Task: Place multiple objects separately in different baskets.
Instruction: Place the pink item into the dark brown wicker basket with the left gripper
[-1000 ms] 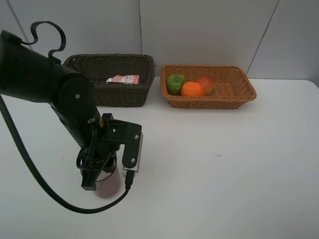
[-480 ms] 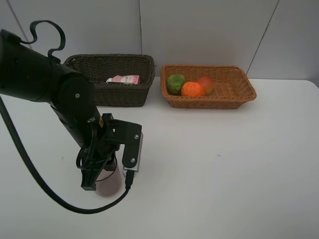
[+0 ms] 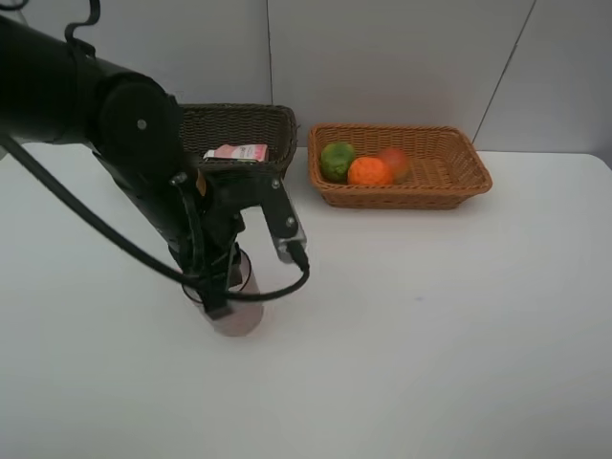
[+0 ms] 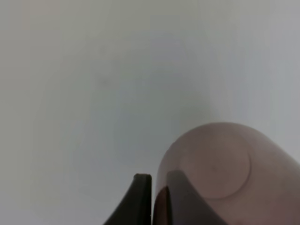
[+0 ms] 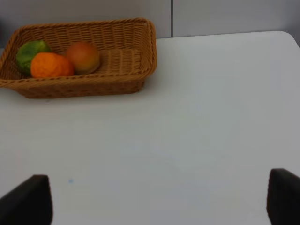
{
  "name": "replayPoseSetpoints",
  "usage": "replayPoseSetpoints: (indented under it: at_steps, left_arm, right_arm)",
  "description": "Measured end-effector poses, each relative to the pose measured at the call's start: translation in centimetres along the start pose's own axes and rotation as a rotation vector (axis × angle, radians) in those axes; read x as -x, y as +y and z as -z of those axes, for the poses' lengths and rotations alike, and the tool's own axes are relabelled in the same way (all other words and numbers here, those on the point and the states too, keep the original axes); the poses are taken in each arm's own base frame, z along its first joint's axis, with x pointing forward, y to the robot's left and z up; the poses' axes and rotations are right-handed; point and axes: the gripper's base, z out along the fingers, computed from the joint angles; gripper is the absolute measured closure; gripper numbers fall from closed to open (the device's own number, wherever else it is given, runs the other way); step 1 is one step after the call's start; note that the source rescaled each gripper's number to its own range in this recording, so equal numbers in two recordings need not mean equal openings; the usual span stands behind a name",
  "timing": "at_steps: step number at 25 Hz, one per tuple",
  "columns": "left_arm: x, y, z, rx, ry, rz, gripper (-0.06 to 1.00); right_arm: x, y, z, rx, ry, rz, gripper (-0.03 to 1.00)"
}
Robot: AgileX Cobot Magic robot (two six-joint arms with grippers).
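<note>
On the near-left part of the white table [image 3: 430, 363] we find the translucent mauve cup [image 3: 232, 304], pinched at its rim by the left gripper [image 4: 157, 197]: the wrist view shows one black finger inside the wall and one outside, pressed together on it. Whether the cup rests on the table or hangs just above it, we cannot tell from the high view.

Behind the arm stands the dark brown, deeper wicker basket [image 3: 277, 129], holding the small pink bottle [image 3: 238, 152] lying on its side. Just beside it, to the right, the light orange-tan shallow wicker basket [image 3: 459, 177] holds the green mottled fruit [image 3: 337, 160], the orange [image 3: 369, 171] and the red-yellow round fruit [image 3: 395, 163], all touching or nearly so.

The right gripper [image 5: 159, 199] stands spread wide over bare table, holding nothing.

Progress, as we judge it: all three fruits sorted, one bottle placed, cup in hand and probably bound for the dark basket. We see no dark green pump bottle; it may be hidden by the arm.
</note>
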Motion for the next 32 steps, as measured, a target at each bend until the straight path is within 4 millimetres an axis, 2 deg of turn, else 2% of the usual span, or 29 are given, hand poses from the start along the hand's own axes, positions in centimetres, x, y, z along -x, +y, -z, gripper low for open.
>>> replayPoseSetpoints:
  at_steps: [3,6,10,15,20,23,27,32]
  left_arm:
    - [1.8,1.4,2.1,0.039,-0.01,0.175,0.94]
    - [2.7,3.4,3.9,0.079,-0.006,0.359,0.94]
    - [2.9,7.1,6.3,0.165,-0.033,0.599,0.94]
    - [1.4,12.1,9.0,0.279,-0.087,0.859,0.94]
    - [-1.8,16.7,10.6,0.405,-0.12,1.039,0.94]
    - [-3.2,18.6,10.3,0.45,-0.142,1.094,0.94]
    - [-4.3,20.6,7.6,0.469,-0.149,1.109,0.94]
    - [-4.0,22.4,4.2,0.495,-0.236,1.034,0.94]
  right_arm:
    - [0.0,0.0,0.0,0.0,0.0,0.0,-0.03]
    - [0.0,0.0,0.0,0.0,0.0,0.0,-0.03]
    - [0.0,0.0,0.0,0.0,0.0,0.0,-0.03]
    - [0.0,0.0,0.0,0.0,0.0,0.0,-0.03]
    - [0.0,0.0,0.0,0.0,0.0,0.0,-0.03]
    - [0.0,0.0,0.0,0.0,0.0,0.0,-0.03]
    - [0.0,0.0,0.0,0.0,0.0,0.0,-0.03]
    - [0.0,0.0,0.0,0.0,0.0,0.0,-0.03]
